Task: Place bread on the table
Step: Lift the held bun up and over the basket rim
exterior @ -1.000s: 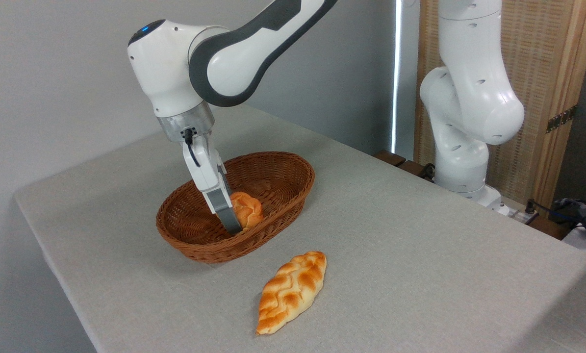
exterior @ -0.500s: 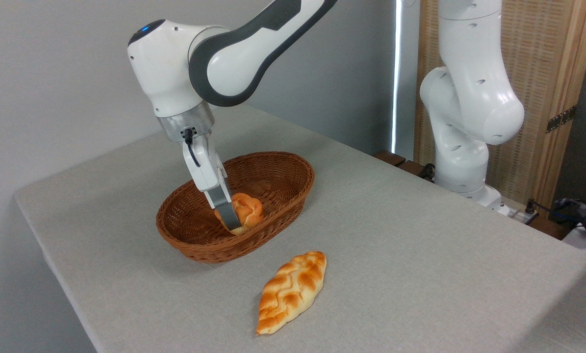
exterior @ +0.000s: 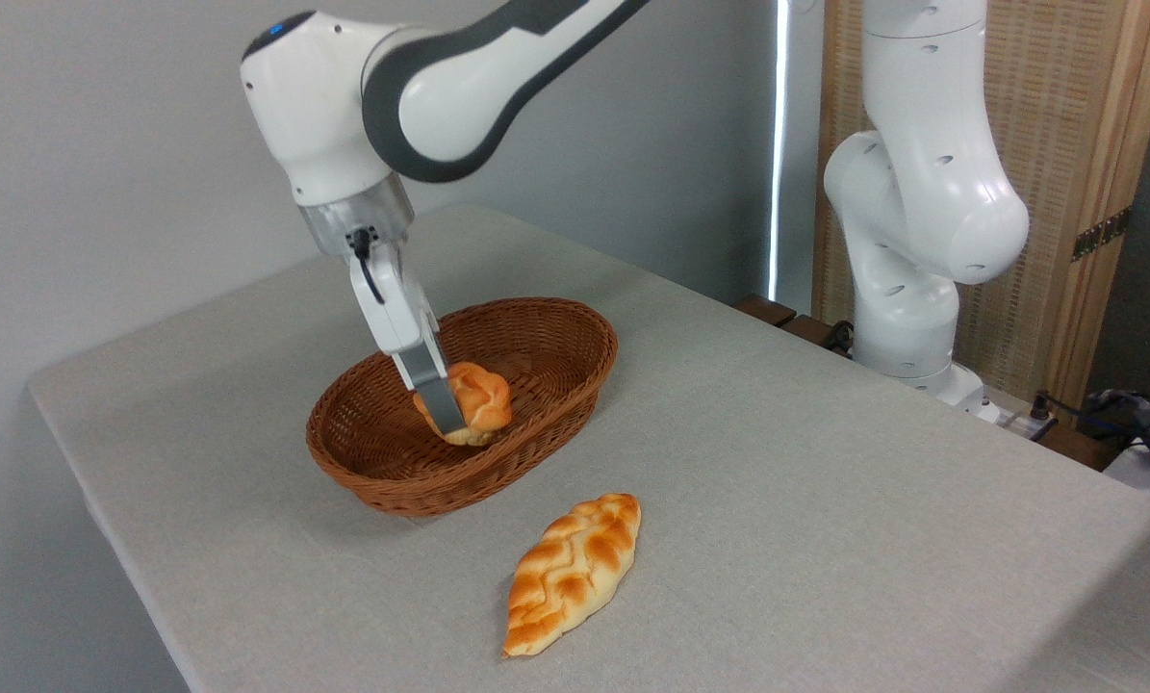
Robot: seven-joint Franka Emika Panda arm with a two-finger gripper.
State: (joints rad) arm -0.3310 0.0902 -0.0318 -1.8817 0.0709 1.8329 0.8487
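The bread (exterior: 476,401), a small round golden-orange bun with a cracked, segmented top, sits pinched in the gripper (exterior: 451,416) and is tilted a little. It hangs inside the brown oval wicker basket (exterior: 536,428), about level with the rim and above the woven floor, toward the near-left part of the bowl. Whether its underside touches the weave I cannot tell from here.

The gripper is clamped on the bun: one grey finger (exterior: 437,393) lies flat across the bun's left face, and the other finger is hidden behind the bread. Above the finger a white gripper body slants up and left to a silver wrist ring with a short black cable, then to the white and dark grey Franka arm (exterior: 421,87), which reaches in from the upper right. A small blue light shows on top of the wrist joint.

The basket rests on the table (exterior: 825,500), which is covered in plain light grey cloth. On the cloth just in front of the basket, nearer to me and slightly right, lies a long braided leaf-shaped loaf (exterior: 572,573), apart from the wicker. At the far right edge of the table stands a second, separate white robot arm (exterior: 911,212), with a wooden slatted panel (exterior: 1056,173) behind it.
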